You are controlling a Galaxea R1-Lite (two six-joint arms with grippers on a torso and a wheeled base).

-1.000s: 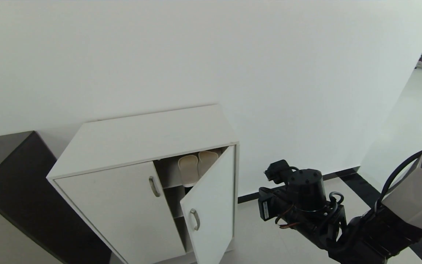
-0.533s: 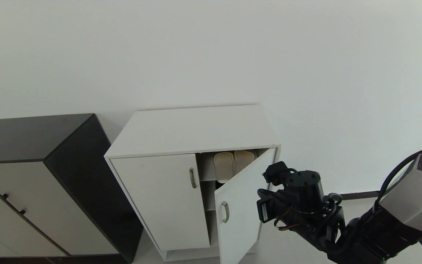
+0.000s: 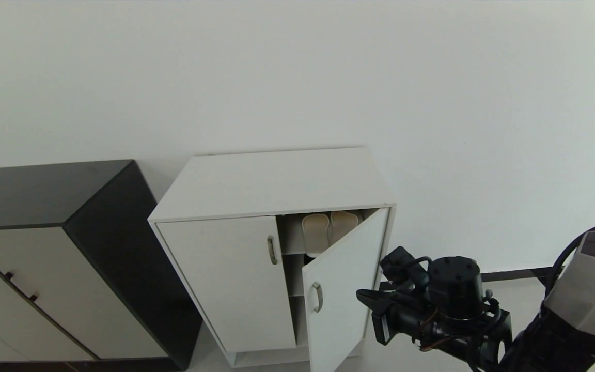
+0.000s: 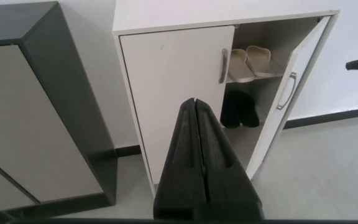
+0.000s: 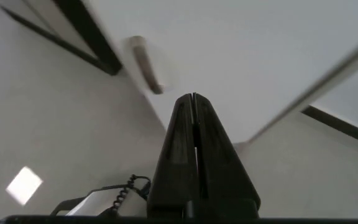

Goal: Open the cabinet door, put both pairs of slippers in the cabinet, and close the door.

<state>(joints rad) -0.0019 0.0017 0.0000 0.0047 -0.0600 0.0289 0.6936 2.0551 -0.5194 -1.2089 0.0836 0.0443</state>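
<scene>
The cabinet door (image 3: 341, 289) hangs half open; it is stiff and flat and should swing easily, so push its front near the handle (image 3: 317, 297). The right gripper (image 3: 363, 295) is just beside it, and the left gripper (image 4: 194, 102) is farther back, both pinched closed, holding nothing. The head view shows light slippers (image 3: 328, 230) inside; the left wrist view also shows a dark pair (image 4: 240, 109) below them.

The white boxy cabinet (image 3: 271, 181) looks like smooth matt laminated board. The curved handle (image 3: 271, 250) on its closed door (image 3: 225, 284) has a dull brushed-metal sheen. On its upper shelf, the beige slippers (image 3: 328, 230) look smooth, like moulded foam. Beside its open door (image 3: 344, 274), the right gripper (image 5: 194, 98) is matt black plastic.
</scene>
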